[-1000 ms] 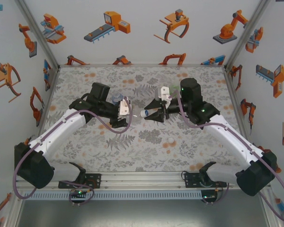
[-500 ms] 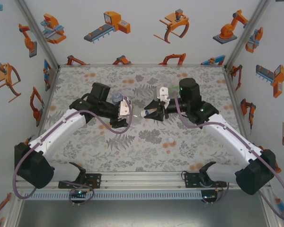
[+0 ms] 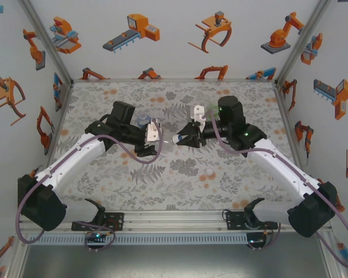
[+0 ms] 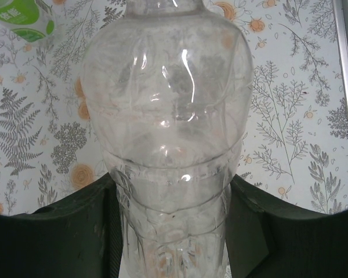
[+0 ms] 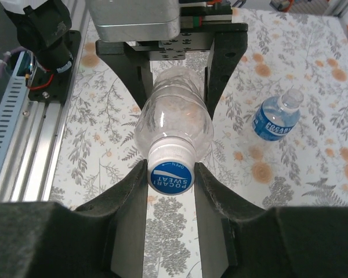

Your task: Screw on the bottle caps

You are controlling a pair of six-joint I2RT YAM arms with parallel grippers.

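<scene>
The left fingers [image 4: 75, 231] are closed in narrow on the body of the clear bottle [image 4: 168, 116], one dark finger on each side of it. They hold it up off the flowered surface [image 4: 290, 116], with its neck end pointing away from them toward the right fingers [image 5: 133, 197]. In the right wrist view the same bottle [image 5: 174, 119] runs straight out from between the right fingertips to the left fingers [image 5: 225, 58], which clamp it at the far end. The blue cap [image 5: 171, 176], printed with white letters, sits on the bottle's mouth directly between the right fingertips, and a white band shows between it and the bottle's shoulder. The right fingers are drawn in narrow on this cap, each inner face against one side of its rim. From above, the left fingers [image 3: 152, 136] and the right fingers [image 3: 187, 140] face each other tip to tip over the middle of the surface [image 3: 162, 185]. The cap [image 3: 177, 139] shows there as a small pale spot just ahead of the right fingertips. A bottle with a blue label [image 5: 274, 120] rests on the surface to one side of the left fingers and apart from them; whether it stands or lies I cannot tell. A green-labelled bottle [image 4: 23, 17] shows beyond the left fingers, past the held bottle's shoulder. A white cap [image 3: 209, 172] lies on the surface on the near side of the right fingers, well apart from them.
</scene>
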